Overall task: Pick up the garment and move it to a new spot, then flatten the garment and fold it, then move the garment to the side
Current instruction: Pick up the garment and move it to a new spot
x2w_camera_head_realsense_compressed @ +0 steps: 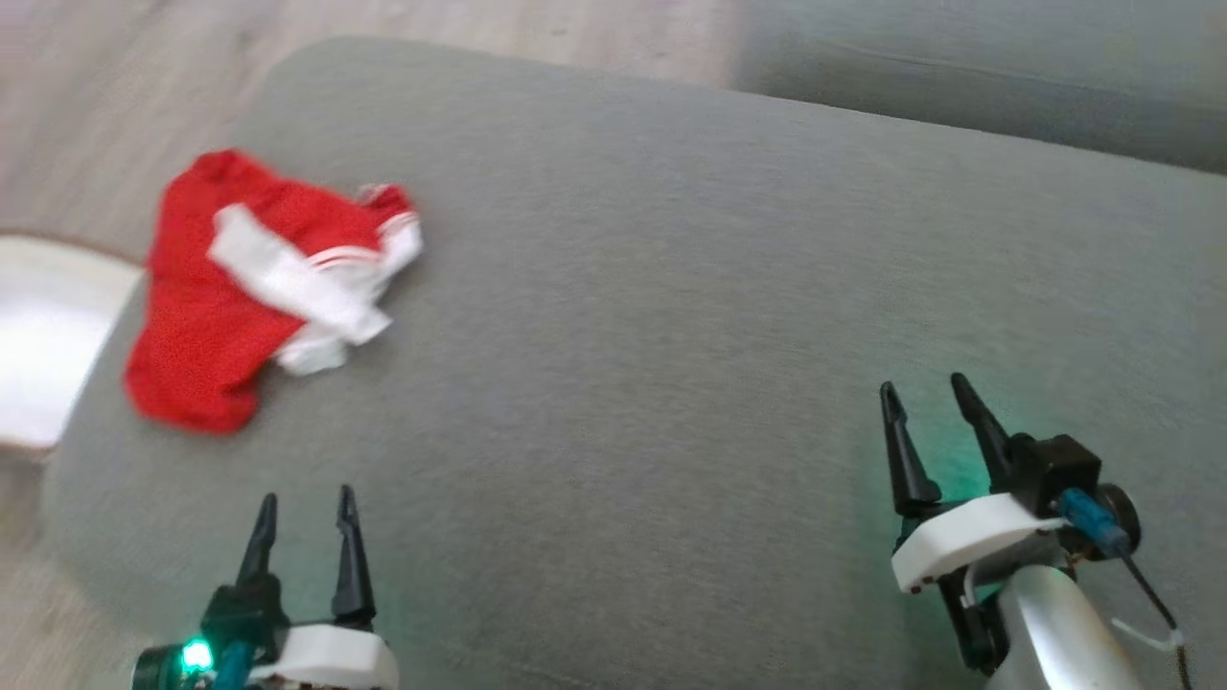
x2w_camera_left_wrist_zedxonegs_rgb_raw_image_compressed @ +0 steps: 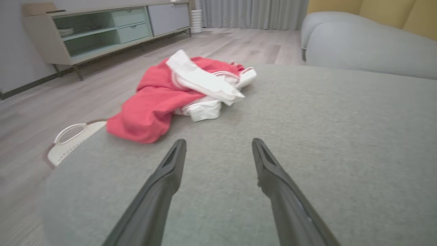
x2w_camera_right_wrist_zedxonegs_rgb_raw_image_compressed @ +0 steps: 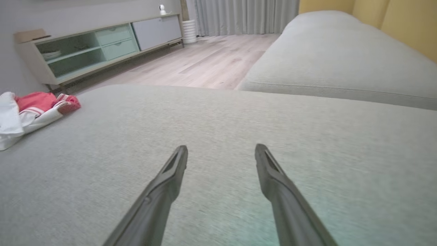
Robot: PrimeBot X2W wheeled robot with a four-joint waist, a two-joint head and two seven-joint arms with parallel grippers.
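Observation:
A crumpled red garment point(x2w_camera_head_realsense_compressed: 206, 287) with white bands lies near the left edge of a grey cushion point(x2w_camera_head_realsense_compressed: 671, 316). In the left wrist view the garment point(x2w_camera_left_wrist_zedxonegs_rgb_raw_image_compressed: 160, 99) sits just ahead and to the left of the fingers. In the right wrist view the garment point(x2w_camera_right_wrist_zedxonegs_rgb_raw_image_compressed: 30, 109) is far off at the left edge. My left gripper point(x2w_camera_head_realsense_compressed: 305, 498) hovers open over the cushion below the garment, nothing between its fingers. My right gripper point(x2w_camera_head_realsense_compressed: 925, 388) stands open and empty over the cushion's lower right. My left gripper point(x2w_camera_left_wrist_zedxonegs_rgb_raw_image_compressed: 218, 145) and right gripper point(x2w_camera_right_wrist_zedxonegs_rgb_raw_image_compressed: 221, 150) both show wide jaws.
A white basket point(x2w_camera_head_realsense_compressed: 38, 326) stands on the wooden floor left of the cushion, its rim point(x2w_camera_left_wrist_zedxonegs_rgb_raw_image_compressed: 68, 136) beside the garment. A grey sofa point(x2w_camera_right_wrist_zedxonegs_rgb_raw_image_compressed: 334, 61) lies beyond the cushion to the right. A low sideboard point(x2w_camera_left_wrist_zedxonegs_rgb_raw_image_compressed: 102, 30) runs along the far wall.

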